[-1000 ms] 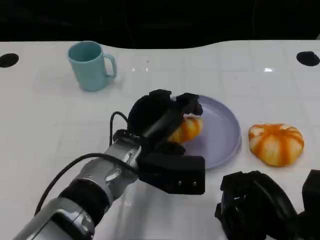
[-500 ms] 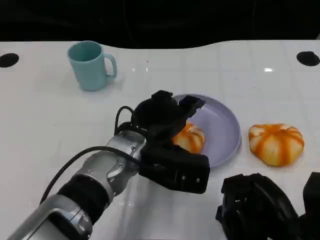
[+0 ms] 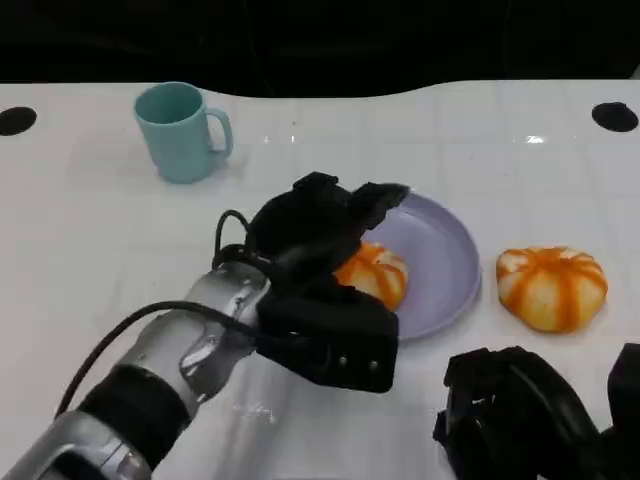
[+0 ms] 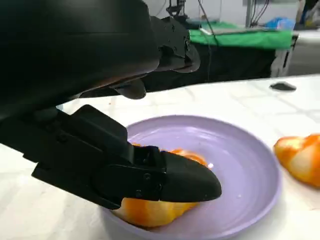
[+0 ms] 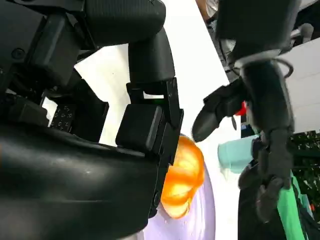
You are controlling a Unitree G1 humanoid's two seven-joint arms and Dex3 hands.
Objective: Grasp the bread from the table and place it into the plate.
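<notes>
On the plate (image 3: 445,270), at its nine o'clock edge, bread (image 3: 375,275) rests placed, left hand (image 3: 320,225) above with fingers spread, holding nothing; withdrawal remains.

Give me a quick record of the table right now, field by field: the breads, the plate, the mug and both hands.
bread in plate: orange bun lying on the plate's near-left part
plate: lavender plate, mid-table
second bread: bun on table, right of the plate, apart from it
mug: teal mug, far left, upright
left hand: left hand over the bun, fingers spread
right hand: right hand low at the near edge, grasp unclear
</notes>
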